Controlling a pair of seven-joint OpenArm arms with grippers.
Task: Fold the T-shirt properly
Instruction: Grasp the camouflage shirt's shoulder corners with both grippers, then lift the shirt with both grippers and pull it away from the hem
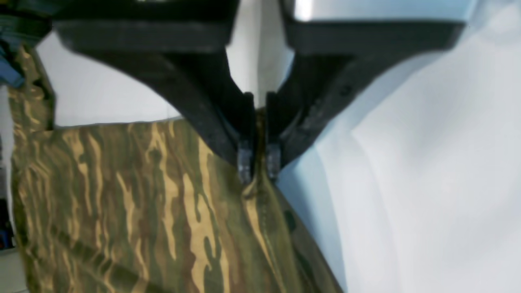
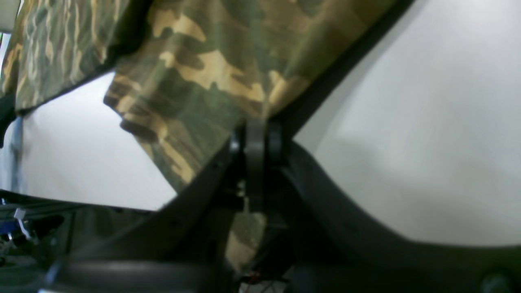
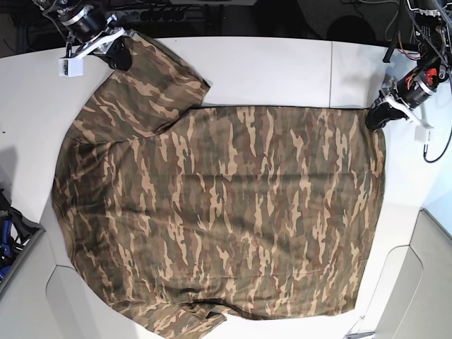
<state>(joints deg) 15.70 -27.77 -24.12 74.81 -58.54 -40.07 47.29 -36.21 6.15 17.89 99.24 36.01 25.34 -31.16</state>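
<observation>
Black left gripper (image 1: 259, 162) fills my wrist view, jaws pinched tight on a fold of the shirt (image 3: 219, 212) at its hem corner. I see the same on the other side: right gripper (image 2: 256, 140) has its jaws clamped shut on camouflage cloth at the sleeve end. From the base view I have the shirt spread flat across the white tabletop (image 3: 282, 67), one sleeve stretched toward the right gripper at the far corner, and the other sleeve at the near edge.
</observation>
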